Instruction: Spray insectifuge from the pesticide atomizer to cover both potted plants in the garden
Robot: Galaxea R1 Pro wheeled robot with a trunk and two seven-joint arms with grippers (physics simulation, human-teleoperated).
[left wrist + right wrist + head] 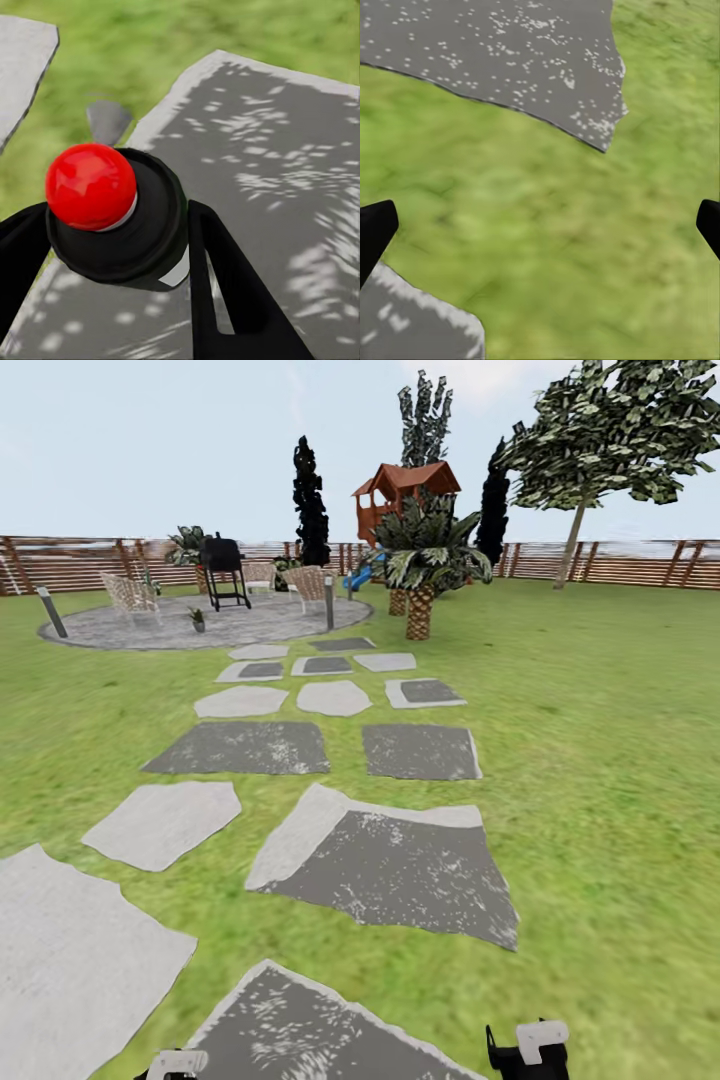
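The pesticide atomizer (pixel 154 225), a dark bottle with a round red top, sits between the black fingers (pixel 225 285) of my left gripper (pixel 120 255), which is shut on it above a grey paving slab. My right gripper (pixel 540 225) is open over grass, its dark fingertips (pixel 375 229) far apart with nothing between them. In the head view both grippers peek in at the lower edge, left (pixel 178 1064) and right (pixel 528 1048). Far ahead on the round patio stands a small green plant (pixel 197 618), too small to tell whether it is one of the potted plants.
A path of grey stepping stones (pixel 390 865) leads over the lawn to a round paved patio (pixel 210 625) with a black grill (pixel 222 568) and wicker chairs (pixel 128 596). A palm (pixel 420 575), a playhouse (pixel 400 495), trees and a wooden fence (pixel 640 563) lie beyond.
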